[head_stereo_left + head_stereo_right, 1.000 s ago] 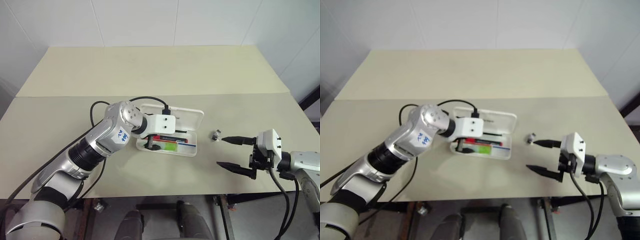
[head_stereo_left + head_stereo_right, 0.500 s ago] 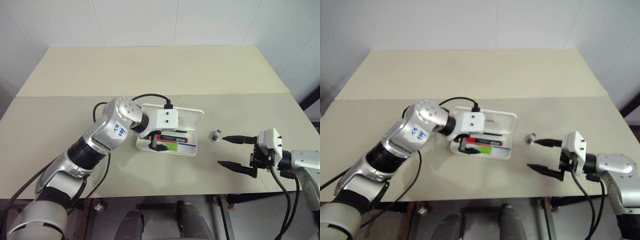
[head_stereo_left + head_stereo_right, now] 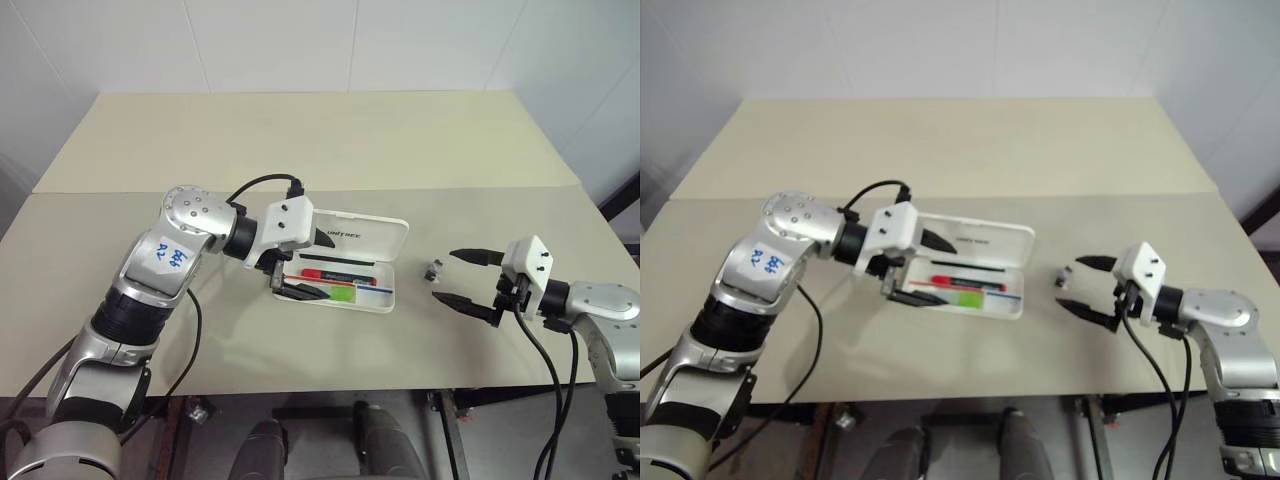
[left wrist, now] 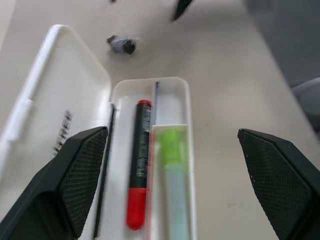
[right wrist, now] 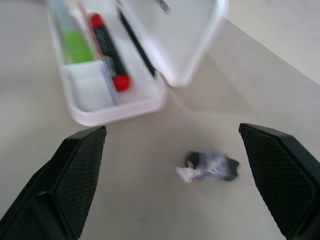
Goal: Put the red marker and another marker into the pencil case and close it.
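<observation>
- White tiled walls stand behind a beige bench (image 3: 330,150) that carries everything.
- One case (image 3: 392,297) lies open near the bench's middle, its lid (image 3: 370,238) folded back flat on the far side, dark lettering on it.
- One red marker (image 4: 138,165) lies lengthwise in the tray, on the lid side.
- One green marker (image 4: 172,170) lies beside it on the near side, its lime cap pointing the same way as the red marker's far end.
- Both markers rest inside the tray; neither is held.
- Left end effector (image 3: 300,268) hangs over the case's left end, fingers spread wide and grasping nothing; the lower finger (image 3: 305,291) reaches over the tray's left part, across the green marker's left part.
- In the left wrist view both markers sit between its two fingers, farther out.
- Right end effector (image 3: 462,277) hovers over the bench to the right of the case, well apart from it, fingers spread and empty.
- One small dark crumpled scrap (image 3: 433,270) lies on the bench between the case and the right end effector, just off its fingertips.
</observation>
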You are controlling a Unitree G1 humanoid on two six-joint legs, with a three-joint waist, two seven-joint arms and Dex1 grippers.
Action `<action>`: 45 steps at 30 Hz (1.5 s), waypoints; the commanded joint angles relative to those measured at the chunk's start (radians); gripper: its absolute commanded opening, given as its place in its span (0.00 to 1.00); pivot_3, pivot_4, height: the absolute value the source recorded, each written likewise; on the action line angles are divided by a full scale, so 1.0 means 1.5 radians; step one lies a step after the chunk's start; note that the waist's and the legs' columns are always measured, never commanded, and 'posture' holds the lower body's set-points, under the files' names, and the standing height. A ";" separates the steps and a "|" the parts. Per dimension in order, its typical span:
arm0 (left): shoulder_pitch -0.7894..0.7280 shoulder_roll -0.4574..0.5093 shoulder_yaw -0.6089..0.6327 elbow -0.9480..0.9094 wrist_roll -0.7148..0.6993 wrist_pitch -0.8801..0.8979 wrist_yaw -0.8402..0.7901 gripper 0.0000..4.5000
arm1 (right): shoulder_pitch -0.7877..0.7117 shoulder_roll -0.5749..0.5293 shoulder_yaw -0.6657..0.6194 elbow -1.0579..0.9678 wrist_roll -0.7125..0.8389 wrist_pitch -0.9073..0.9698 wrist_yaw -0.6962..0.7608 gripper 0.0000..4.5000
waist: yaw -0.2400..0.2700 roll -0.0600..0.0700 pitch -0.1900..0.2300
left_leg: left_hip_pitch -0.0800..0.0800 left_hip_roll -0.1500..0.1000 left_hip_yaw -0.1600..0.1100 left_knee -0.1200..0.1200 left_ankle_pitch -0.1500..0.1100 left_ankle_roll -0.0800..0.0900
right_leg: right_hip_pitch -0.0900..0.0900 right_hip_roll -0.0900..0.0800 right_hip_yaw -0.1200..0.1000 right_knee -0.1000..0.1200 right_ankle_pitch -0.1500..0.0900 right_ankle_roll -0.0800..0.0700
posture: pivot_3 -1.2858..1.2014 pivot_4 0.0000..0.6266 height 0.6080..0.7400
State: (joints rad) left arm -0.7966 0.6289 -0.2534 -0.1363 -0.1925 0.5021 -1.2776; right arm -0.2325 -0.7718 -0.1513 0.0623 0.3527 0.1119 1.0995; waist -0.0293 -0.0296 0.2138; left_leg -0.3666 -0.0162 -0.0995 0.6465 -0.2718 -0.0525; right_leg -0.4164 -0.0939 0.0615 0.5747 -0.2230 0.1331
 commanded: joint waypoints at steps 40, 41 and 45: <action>0.134 0.087 0.252 0.140 -0.221 -0.140 -0.086 1.00 | 0.004 0.141 -0.005 -0.007 -0.028 0.156 -0.286 0.24 | -0.001 0.000 0.000 | 0.001 0.001 0.000 -0.001 0.000 0.000 | 0.000 0.000 -0.001 0.000 0.000 -0.001 | 0.52 0.24 1.00; 0.133 0.086 0.252 0.142 -0.221 -0.141 -0.086 1.00 | 0.004 0.138 -0.007 -0.008 -0.028 0.153 -0.283 0.19 | -0.001 0.000 0.000 | 0.001 0.001 0.000 -0.001 0.000 0.000 | 0.000 0.001 -0.001 -0.001 0.000 -0.001 | 0.52 0.24 1.00; 0.130 0.079 0.251 0.148 -0.225 -0.146 -0.088 1.00 | 0.002 0.118 -0.011 -0.030 -0.021 0.134 -0.253 0.12 | -0.001 0.001 0.000 | 0.000 0.001 0.000 -0.001 0.000 0.000 | 0.000 0.000 -0.001 -0.001 0.000 -0.001 | 0.52 0.24 1.00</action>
State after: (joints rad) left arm -0.5798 0.7472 0.1012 0.0907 -0.5073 0.3014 -1.4097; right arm -0.2260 -0.5704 -0.1414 0.0649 0.3080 0.3457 0.6943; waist -0.0307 -0.0289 0.2138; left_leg -0.3659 -0.0151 -0.1001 0.6450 -0.2720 -0.0525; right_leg -0.4160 -0.0934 0.0601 0.5733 -0.2228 0.1312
